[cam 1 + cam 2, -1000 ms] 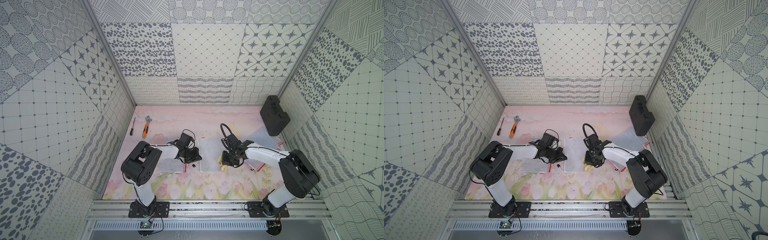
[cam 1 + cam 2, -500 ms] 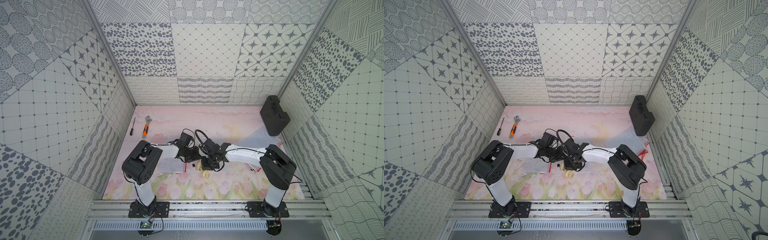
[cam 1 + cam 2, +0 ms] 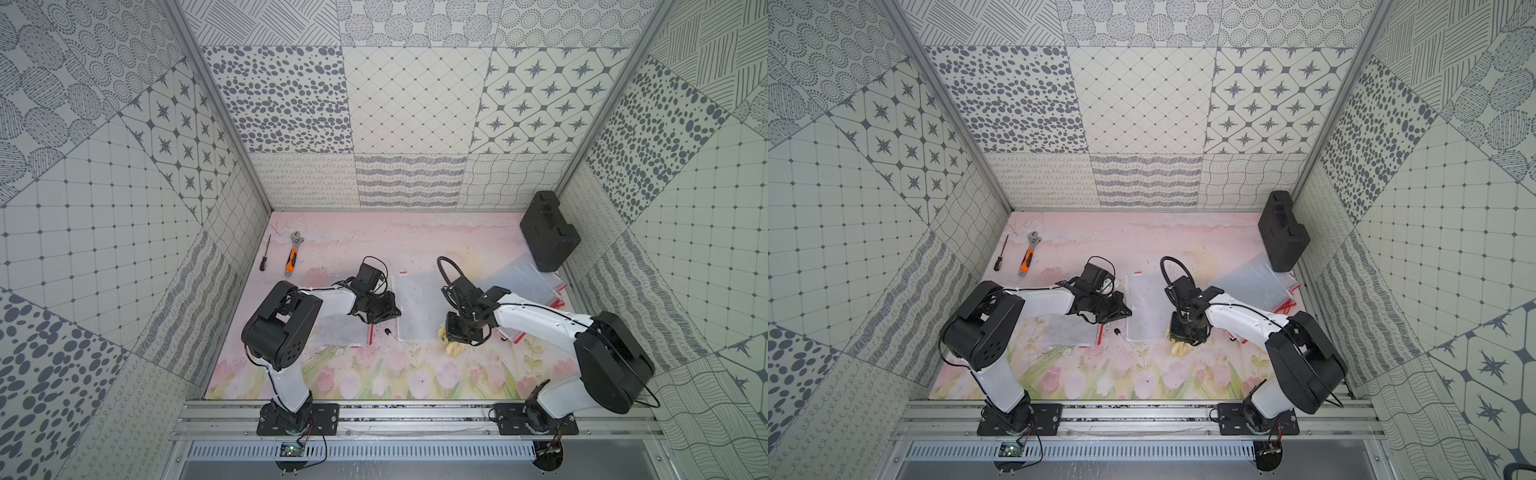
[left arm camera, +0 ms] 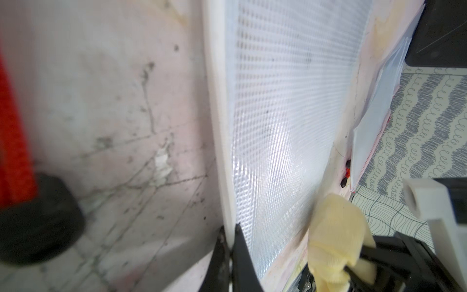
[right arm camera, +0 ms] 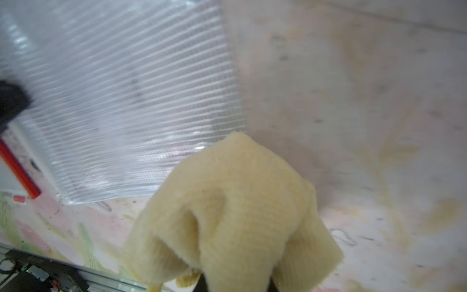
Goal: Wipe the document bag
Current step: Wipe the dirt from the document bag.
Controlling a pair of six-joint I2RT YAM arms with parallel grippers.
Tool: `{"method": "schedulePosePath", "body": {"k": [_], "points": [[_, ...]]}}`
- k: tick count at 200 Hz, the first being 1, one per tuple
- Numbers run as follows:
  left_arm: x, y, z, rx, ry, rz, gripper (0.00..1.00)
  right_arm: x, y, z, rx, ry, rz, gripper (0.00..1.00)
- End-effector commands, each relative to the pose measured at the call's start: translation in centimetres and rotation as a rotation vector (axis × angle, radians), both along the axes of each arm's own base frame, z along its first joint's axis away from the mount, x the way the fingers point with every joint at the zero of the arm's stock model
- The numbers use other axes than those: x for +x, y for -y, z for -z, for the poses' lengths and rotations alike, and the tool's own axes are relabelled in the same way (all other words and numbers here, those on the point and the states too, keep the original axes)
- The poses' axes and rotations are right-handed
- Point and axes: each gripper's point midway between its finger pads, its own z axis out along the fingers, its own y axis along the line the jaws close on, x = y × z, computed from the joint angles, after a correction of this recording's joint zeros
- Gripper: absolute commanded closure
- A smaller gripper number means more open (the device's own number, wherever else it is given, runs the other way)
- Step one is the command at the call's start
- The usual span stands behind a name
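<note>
Document bag [image 3: 415, 309] lies flat on the pink counter [image 3: 415, 239], mid-frame in both top views. Its long axis runs up-down in the pic, short edges at top & bottom.

Left hand [image 3: 392, 312] is pressed together on the bag's left long edge. The left wrist view shows its fingers [image 4: 240, 252] pinching the white border strip.

Right hand [image 3: 462, 332] is clamped on a yellow cloth [image 3: 452, 348]. The cloth sits on the counter just off the bag's lower-right corner; whether it touches that edge I can't tell.

So the bag lies pic-left of the right hand. A wipe stroke has to go leftward, across the short axis, toward the left hand. The right hand is the one placed to wipe; the left only anchors.

Vs earlier:
- 1 s ago the cloth sat at approx the same spot, off the lower-right corner.
- Half a sec ago the right arm was stretched leftward w/ the cloth over the bag, close to the left hand.
- Now it's back right of the bag, so I'd judge one pass over & back.
- Left hand & bag haven't shifted.

Dark specks show on the bag in the wrist views, so prob more passes are needed, esp. on the upper half.

Second bag [image 3: 338, 330] lies under the left arm. Wrench [image 3: 293, 257] upper left & black case [image 3: 548, 232] upper right are well apart.
</note>
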Motion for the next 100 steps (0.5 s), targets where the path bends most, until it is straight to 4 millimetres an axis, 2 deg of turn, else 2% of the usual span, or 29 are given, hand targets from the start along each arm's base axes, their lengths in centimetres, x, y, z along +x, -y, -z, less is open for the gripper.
{"method": "schedulePosePath", "body": {"k": [1,19,39,52,66,100], "points": [[-1.8,-4.4,3.8,0.239,-0.094,-0.066,1.0,0.9,-6.4,-1.3,0.102,0.04,-0.055,1.0],[-1.9,-4.5,3.8,0.243,-0.092,-0.066,1.0,0.9,-8.6,-0.5,0.129,0.019,-0.087,1.0],[-2.0,-4.6,3.9,0.248,-0.094,-0.062,1.0,0.8,-7.3,1.4,0.074,-0.011,-0.088,1.0],[-2.1,-4.6,3.8,0.25,-0.091,-0.056,1.0,0.6,-5.2,2.4,0.037,-0.03,-0.064,1.0],[-2.0,-4.7,3.6,0.251,-0.085,-0.055,1.0,0.1,-1.9,3.2,0.007,-0.055,-0.016,1.0],[-1.6,-5.5,2.6,0.275,-0.047,-0.055,1.0,-1.9,7.6,3.5,-0.077,-0.095,0.128,1.0]]}}
